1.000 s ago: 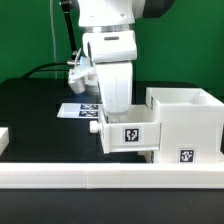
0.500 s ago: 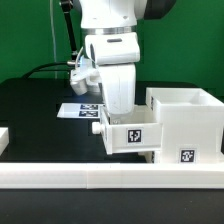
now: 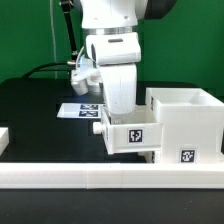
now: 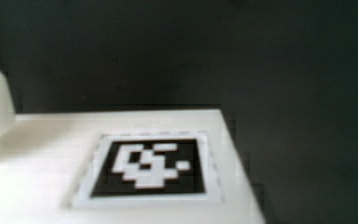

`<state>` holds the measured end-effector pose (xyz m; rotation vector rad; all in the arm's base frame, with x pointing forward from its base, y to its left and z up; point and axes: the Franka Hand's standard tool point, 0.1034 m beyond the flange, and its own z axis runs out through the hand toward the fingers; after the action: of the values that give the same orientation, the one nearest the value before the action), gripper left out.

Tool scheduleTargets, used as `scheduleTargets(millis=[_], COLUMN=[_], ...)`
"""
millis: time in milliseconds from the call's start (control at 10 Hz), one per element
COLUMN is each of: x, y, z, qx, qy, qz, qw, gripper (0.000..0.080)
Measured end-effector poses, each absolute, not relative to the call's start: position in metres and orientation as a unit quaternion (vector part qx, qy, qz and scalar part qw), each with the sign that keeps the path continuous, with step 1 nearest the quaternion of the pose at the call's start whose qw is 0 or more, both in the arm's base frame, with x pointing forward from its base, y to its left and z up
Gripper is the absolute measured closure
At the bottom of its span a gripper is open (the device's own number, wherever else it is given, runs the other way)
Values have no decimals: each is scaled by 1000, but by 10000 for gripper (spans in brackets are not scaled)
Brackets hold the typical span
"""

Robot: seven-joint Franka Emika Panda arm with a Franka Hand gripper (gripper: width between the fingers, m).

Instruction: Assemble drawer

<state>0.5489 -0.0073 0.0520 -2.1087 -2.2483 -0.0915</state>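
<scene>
In the exterior view the drawer (image 3: 128, 137), a low white tray with a black-and-white marker on its front and a small knob (image 3: 93, 127) on its left side, sits partly inside the taller white housing (image 3: 188, 120). My gripper (image 3: 119, 108) reaches down right behind the drawer's front wall. Its fingertips are hidden behind the wall, so I cannot tell whether they are open or shut. The wrist view shows only a blurred white face with a marker (image 4: 151, 165) very close up against the dark table. No fingers show there.
The marker board (image 3: 78, 109) lies on the black table behind the arm. A long white rail (image 3: 100, 180) runs along the front edge. A small white part (image 3: 4, 139) sits at the exterior view's left edge. The housing carries its own marker (image 3: 186, 155).
</scene>
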Motion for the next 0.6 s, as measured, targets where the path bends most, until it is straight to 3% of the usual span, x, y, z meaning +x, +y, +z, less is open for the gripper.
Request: scheduleTargets(millis=[600], x=[550], y=[2], z=[51], qx=[-698], qy=[-715], qz=[-33], qw=[29], gripper=[757])
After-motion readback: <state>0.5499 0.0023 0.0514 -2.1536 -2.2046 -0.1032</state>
